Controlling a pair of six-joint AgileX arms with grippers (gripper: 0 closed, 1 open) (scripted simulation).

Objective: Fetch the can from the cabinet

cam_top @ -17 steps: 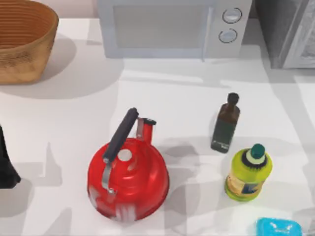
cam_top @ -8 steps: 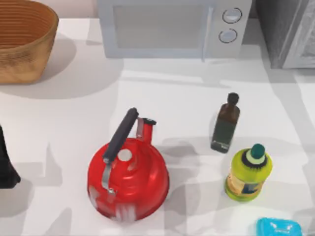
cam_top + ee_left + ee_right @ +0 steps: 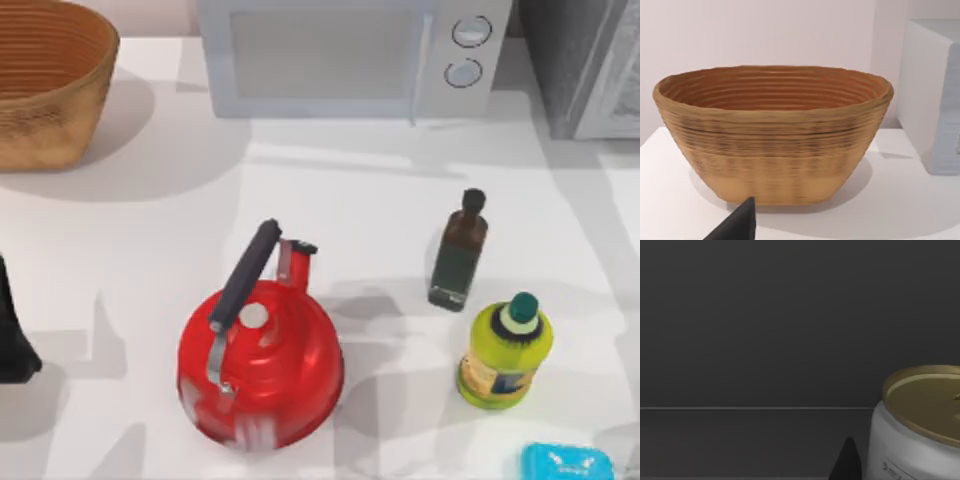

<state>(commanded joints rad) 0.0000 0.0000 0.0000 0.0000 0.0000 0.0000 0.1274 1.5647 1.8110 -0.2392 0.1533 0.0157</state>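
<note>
The can [image 3: 917, 427], white with a gold lid, stands on the dark floor of the cabinet [image 3: 765, 330] in the right wrist view. One dark fingertip [image 3: 846, 462] of my right gripper rises just beside the can, a little apart from its wall. From above, the grey cabinet [image 3: 585, 65] stands at the table's far right corner. My left arm [image 3: 12, 335] stays parked at the table's left edge, and one of its fingertips [image 3: 740, 224] points toward the basket.
A woven basket [image 3: 45, 85] sits at the far left and a white microwave [image 3: 350, 55] at the back. A red kettle [image 3: 262, 365], a dark bottle [image 3: 458, 252], a yellow-green bottle [image 3: 505, 352] and a blue object [image 3: 565, 463] stand nearer the front.
</note>
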